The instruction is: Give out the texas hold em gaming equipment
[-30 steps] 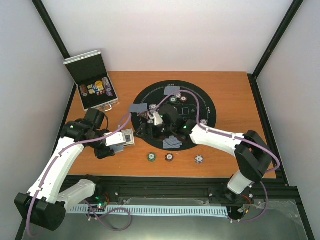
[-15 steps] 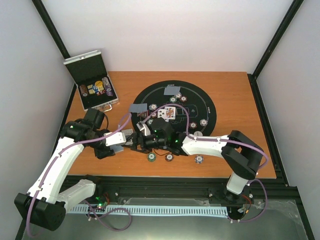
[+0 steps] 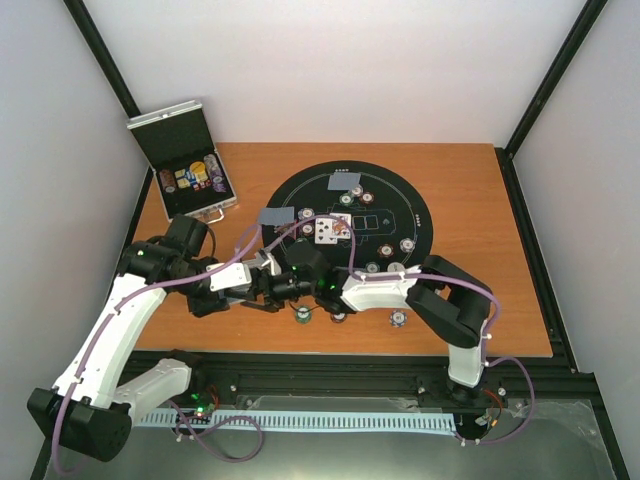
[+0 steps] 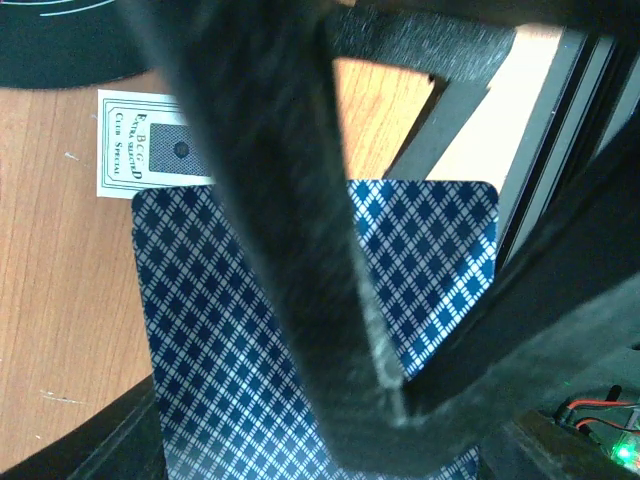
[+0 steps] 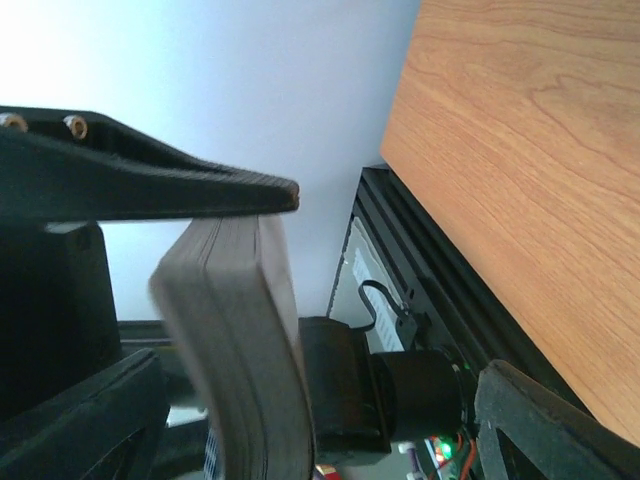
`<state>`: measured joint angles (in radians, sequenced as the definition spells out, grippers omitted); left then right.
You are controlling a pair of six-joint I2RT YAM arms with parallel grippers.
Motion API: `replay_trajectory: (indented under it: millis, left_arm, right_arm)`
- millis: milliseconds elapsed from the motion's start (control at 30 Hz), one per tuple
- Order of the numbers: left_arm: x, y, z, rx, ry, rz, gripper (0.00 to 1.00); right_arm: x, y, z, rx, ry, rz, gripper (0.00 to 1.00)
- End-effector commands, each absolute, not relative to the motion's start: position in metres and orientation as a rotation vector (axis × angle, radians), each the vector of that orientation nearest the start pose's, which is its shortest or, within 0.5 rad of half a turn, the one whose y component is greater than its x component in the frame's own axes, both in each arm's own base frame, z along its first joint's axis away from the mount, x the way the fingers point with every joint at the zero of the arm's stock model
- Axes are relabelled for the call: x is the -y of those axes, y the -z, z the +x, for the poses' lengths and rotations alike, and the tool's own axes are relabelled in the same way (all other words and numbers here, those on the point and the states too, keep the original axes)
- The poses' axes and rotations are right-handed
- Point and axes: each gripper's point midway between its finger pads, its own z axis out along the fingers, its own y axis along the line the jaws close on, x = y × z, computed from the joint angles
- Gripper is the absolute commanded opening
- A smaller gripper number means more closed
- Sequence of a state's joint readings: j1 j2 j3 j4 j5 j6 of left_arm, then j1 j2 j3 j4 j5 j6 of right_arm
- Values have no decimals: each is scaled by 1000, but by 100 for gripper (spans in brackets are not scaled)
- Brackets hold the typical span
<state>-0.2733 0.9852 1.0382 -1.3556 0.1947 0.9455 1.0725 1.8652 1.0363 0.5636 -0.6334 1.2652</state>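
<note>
Partly hidden, the deck [image 4: 220, 330] sits clamped in the left tool [image 3: 252, 280]; the right tool [image 3: 271, 289] gapes.

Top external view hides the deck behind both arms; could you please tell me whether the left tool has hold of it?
Observer: Yes. In the left wrist view the left tool grips the deck, blue diamond backs facing the camera.
Operator: Thank you. Is the right tool at it?
Observer: The right wrist view shows the deck edge-on between the fingers of the right tool, a finger of the left tool at its top edge; clamped or not, I cannot tell.
Operator: Anything lying nearby?
Observer: A white card printed "Club Special" lies flat on the wooden table beside the deck.
</note>
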Motion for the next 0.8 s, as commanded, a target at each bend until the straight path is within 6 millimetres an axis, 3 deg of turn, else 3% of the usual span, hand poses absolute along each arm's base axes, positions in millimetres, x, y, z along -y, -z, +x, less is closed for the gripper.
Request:
replay_trajectory:
  millis: [0, 333, 567, 767]
  left_arm:
    - [84, -189, 164, -2256, 139, 1627, 1]
    - [82, -190, 163, -2258, 131, 1629, 1]
    - [82, -191, 162, -2250, 124, 1632, 1]
    - [82, -191, 162, -2250, 126, 1633, 1]
  right_arm:
    - [-519, -187, 152, -2338, -2075, -405, 83]
    - [-544, -178, 155, -2356, -2126, -408, 79]
    - [-523, -148, 169, -2430, -2065, -316, 62]
    - [-500, -137, 181, -2459, -2005, -287, 53]
